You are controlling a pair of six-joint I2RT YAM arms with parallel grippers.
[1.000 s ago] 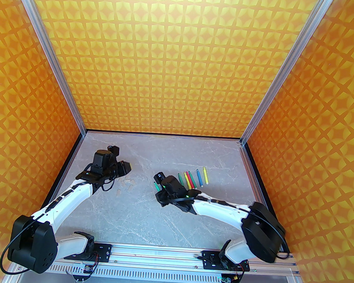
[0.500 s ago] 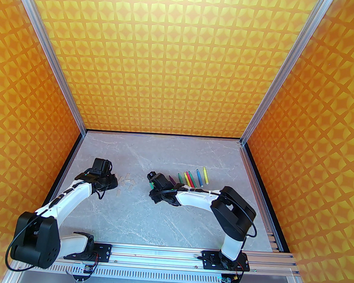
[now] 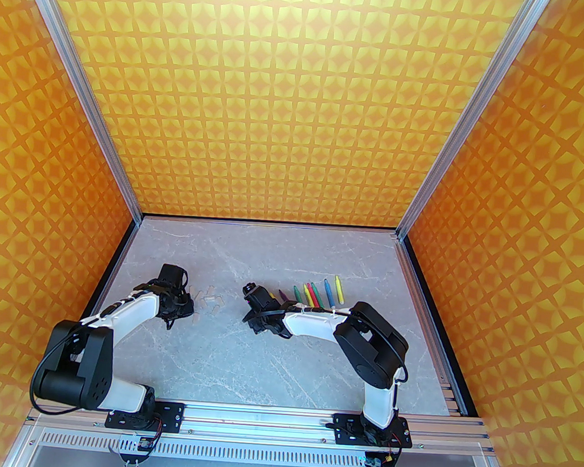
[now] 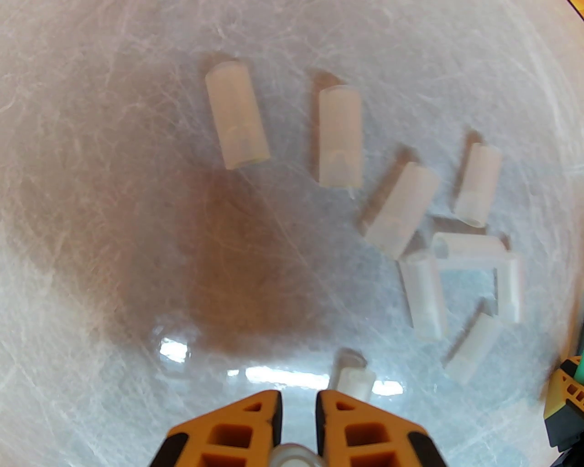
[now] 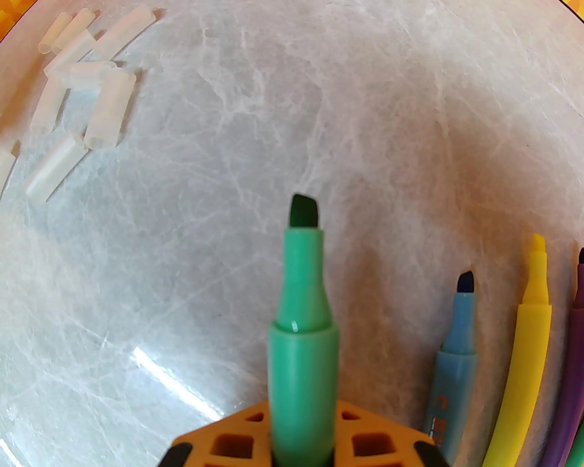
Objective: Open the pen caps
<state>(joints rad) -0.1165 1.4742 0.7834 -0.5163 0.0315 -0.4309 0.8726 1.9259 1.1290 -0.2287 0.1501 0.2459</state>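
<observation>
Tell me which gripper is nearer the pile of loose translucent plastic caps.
Left. The left gripper, clamping a single cap, hovers at the pile of loose translucent plastic caps; the right gripper, holding the uncapped green marker pen, sits off to the pile's right.

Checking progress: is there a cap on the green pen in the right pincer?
No, the green pen held in the right pincer ends in a bare dark tip.

Loose cluster of whitish pen caps point(image 4: 340, 137); row of uncapped pens point(image 3: 317, 295), green pen point(image 5: 301, 365) in right jaws.
</observation>
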